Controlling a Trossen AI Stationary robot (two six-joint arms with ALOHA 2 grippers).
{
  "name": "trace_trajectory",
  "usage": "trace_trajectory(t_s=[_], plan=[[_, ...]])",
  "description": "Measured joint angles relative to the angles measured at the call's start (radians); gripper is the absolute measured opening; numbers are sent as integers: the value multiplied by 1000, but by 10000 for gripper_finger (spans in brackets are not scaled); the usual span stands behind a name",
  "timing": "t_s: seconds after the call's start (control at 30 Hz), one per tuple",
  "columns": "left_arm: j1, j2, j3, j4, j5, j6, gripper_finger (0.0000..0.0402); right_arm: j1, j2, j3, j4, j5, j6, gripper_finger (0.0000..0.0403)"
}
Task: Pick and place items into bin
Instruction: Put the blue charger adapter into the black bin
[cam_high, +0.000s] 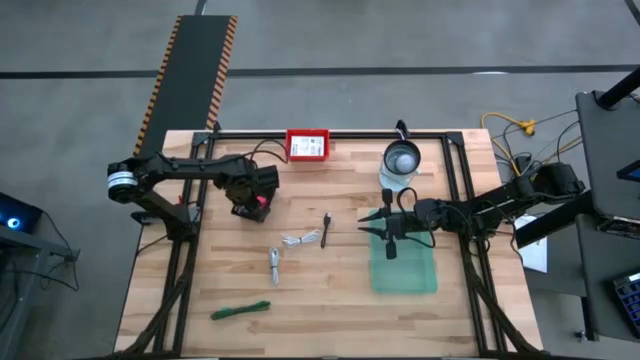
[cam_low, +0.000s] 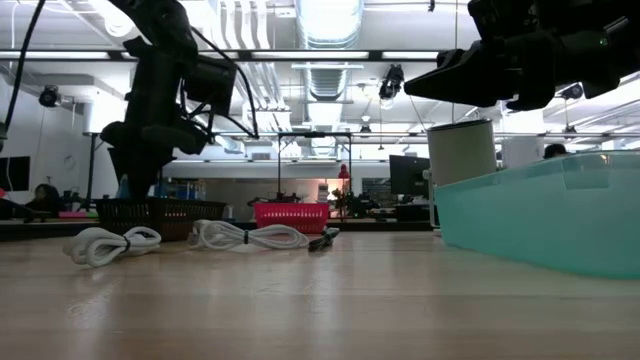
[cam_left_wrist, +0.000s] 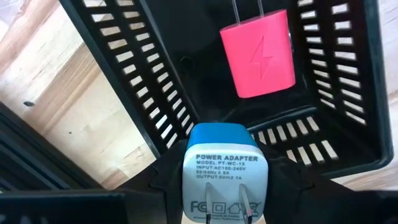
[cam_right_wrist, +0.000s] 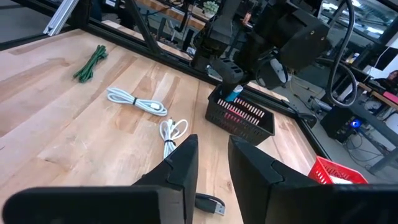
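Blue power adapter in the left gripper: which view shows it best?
Left wrist view: the blue power adapter fills the foreground, label readable, above the black basket. Right wrist view shows a distant blue speck; high and low views hide it.

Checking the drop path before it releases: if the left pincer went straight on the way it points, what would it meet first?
Likely the floor of the black slotted basket, beside the pink charger already lying there. The left pincer holds a blue-and-white power adapter pointing into the basket; depth is unclear.
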Motion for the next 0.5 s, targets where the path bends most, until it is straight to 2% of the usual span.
trace_trajectory(t_s=[0.33, 0.5], plan=[[0, 0, 2, 0, -1, 8, 144, 0, 0, 0, 0, 0, -1, 68], [0, 0, 2, 0, -1, 9, 162, 0, 0, 0, 0, 0, 0, 72]])
